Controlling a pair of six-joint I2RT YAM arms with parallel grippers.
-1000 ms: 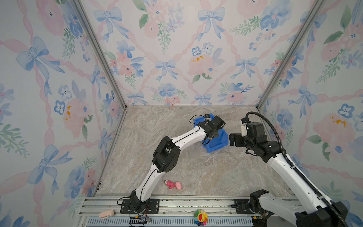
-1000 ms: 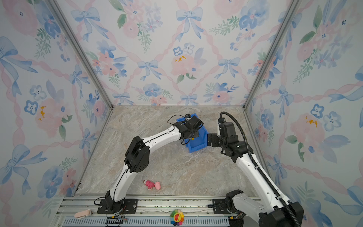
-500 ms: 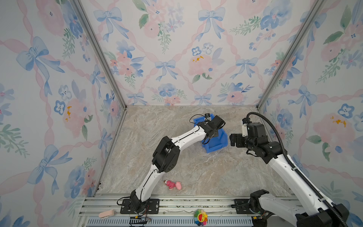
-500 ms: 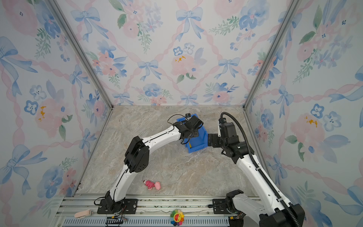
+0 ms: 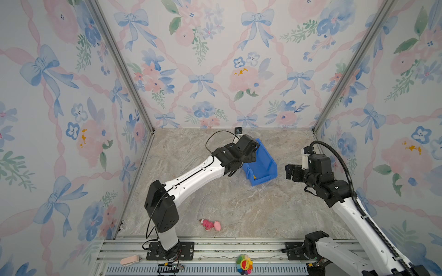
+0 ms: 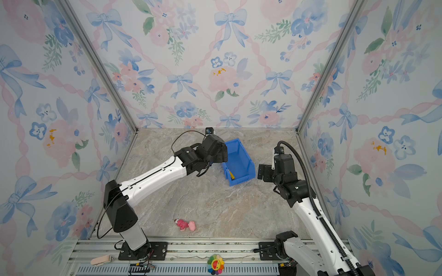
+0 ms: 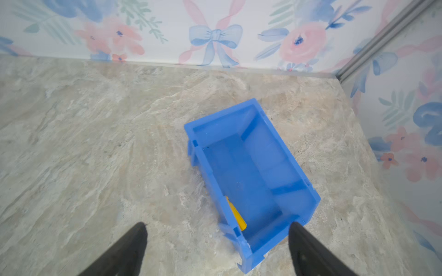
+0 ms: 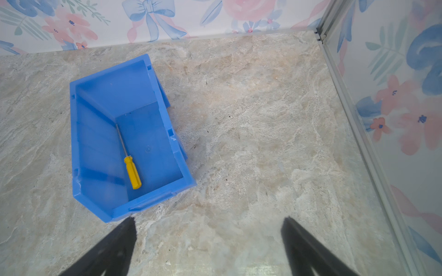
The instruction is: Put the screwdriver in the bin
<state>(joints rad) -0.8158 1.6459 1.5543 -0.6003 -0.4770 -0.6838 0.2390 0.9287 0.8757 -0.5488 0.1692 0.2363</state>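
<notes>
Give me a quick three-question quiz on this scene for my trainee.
1. True or false: the screwdriver lies flat on the floor of the bin.
2. The left gripper is: A) open and empty, B) shut on the screwdriver, C) shut on the bin's wall.
3. Which thing on the table lies outside the bin?

Key
1. True.
2. A.
3. The pink toy.
</notes>
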